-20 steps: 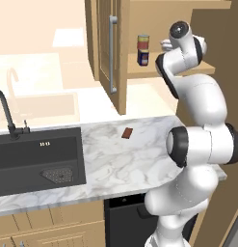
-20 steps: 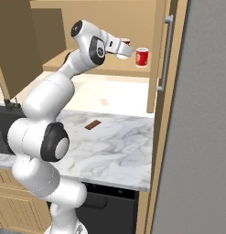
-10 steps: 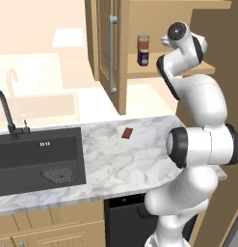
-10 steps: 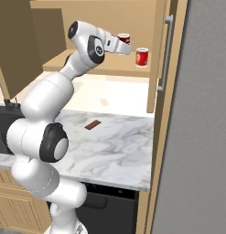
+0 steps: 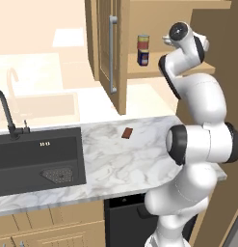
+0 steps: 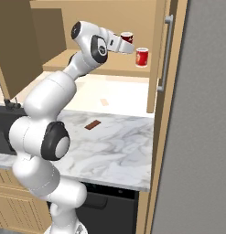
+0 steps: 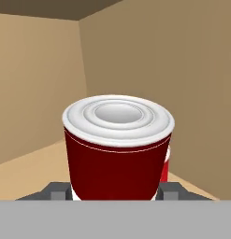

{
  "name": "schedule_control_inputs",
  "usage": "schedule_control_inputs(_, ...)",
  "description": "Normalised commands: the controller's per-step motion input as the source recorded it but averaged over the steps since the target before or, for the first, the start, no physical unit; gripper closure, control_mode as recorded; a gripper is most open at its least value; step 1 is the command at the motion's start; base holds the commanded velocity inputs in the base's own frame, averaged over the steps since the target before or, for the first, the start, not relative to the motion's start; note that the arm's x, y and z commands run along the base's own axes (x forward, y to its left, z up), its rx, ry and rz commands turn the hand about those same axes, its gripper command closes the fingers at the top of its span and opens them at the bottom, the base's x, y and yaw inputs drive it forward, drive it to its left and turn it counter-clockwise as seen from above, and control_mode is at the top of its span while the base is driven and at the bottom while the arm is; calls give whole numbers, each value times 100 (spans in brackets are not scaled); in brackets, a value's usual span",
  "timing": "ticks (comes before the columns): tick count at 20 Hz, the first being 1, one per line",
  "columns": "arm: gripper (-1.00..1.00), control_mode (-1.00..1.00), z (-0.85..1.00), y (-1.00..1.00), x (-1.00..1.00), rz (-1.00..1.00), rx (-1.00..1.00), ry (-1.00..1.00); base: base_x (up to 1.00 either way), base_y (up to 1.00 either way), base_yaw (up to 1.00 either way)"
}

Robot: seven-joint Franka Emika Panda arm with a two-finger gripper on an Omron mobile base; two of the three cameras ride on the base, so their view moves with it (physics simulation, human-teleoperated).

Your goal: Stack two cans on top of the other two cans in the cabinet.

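Observation:
My gripper (image 6: 126, 42) is shut on a dark red can with a white top (image 6: 126, 36) and holds it in the air above the cabinet shelf (image 6: 115, 69). In the hand view this can (image 7: 118, 149) sits between the fingertips (image 7: 55, 193). Just right of it and lower, a bright red can with a white rim (image 6: 142, 57) stands on the shelf; a sliver of it (image 7: 166, 164) peeks out behind the held can. Further left on the shelf (image 5: 159, 70), the grey-topped can with the red-and-yellow label (image 5: 143, 41) rests on the dark blue can (image 5: 143, 57).
The cabinet door (image 5: 107, 48) with its grey bar handle (image 5: 112, 53) stands open at the left; a second door (image 6: 163, 59) flanks the right. A small brown block (image 5: 127, 132) lies on the marble counter (image 5: 139, 159). A dark sink (image 5: 38, 157) and faucet (image 5: 5, 113) sit left.
The gripper has lifted the dark red can a little higher.

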Motion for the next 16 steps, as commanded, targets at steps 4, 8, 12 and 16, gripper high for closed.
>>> schedule_control_inputs(4,100,-100,23,-8,0,-3,0,0,0,0,0)
schedule_control_inputs(8,100,-100,18,-7,0,-3,0,0,0,0,0)
schedule_control_inputs(12,100,-100,4,-16,0,-3,0,0,0,0,0)
schedule_control_inputs(16,100,-100,0,-15,5,-2,0,0,0,0,0)
